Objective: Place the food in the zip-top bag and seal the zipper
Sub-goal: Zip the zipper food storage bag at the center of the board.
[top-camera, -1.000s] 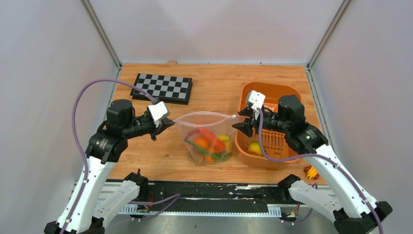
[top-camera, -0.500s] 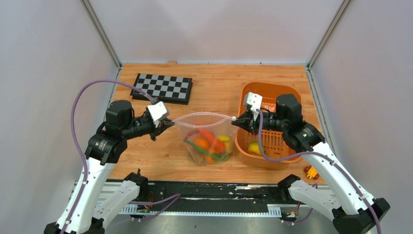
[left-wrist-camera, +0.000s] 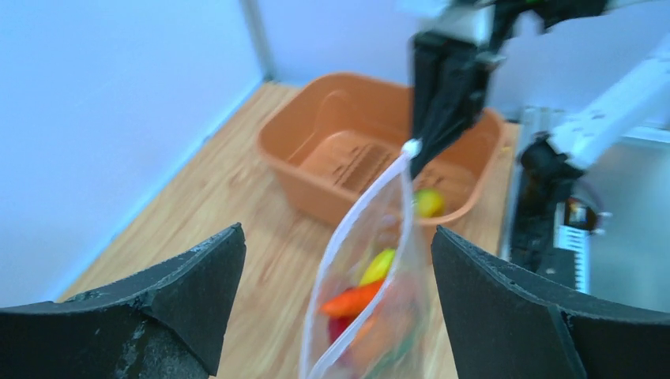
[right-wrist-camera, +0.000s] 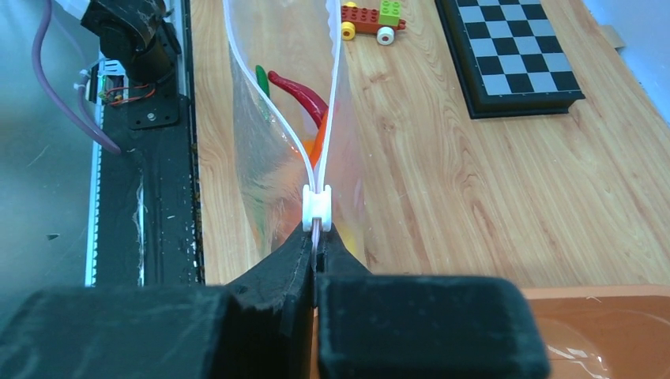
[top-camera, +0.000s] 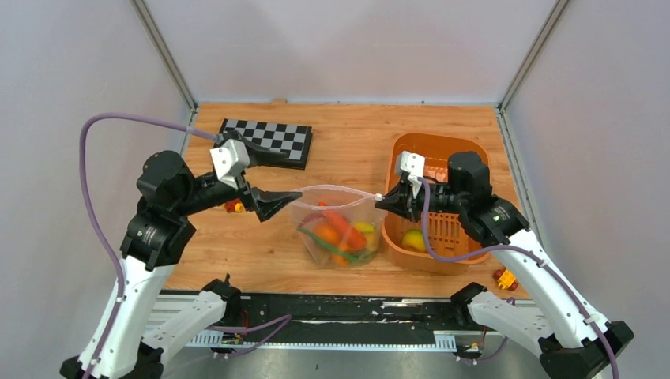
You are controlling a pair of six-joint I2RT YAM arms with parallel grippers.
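R gripper (right-wrist-camera: 316,239) tight on zipper (right-wrist-camera: 318,205) end of bag (right-wrist-camera: 269,162), red chilli (right-wrist-camera: 302,95) inside

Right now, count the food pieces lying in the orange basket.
1. A yellow-green piece lies in the orange basket's near left part. The right arm covers some of its floor, so more may be hidden.

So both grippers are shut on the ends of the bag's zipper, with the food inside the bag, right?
Not quite: only the right gripper is shut on an end of the zipper. The left gripper is open, its jaws wide apart on either side of the other end of the bag, not gripping it, as the left wrist view shows. The food is inside the bag.
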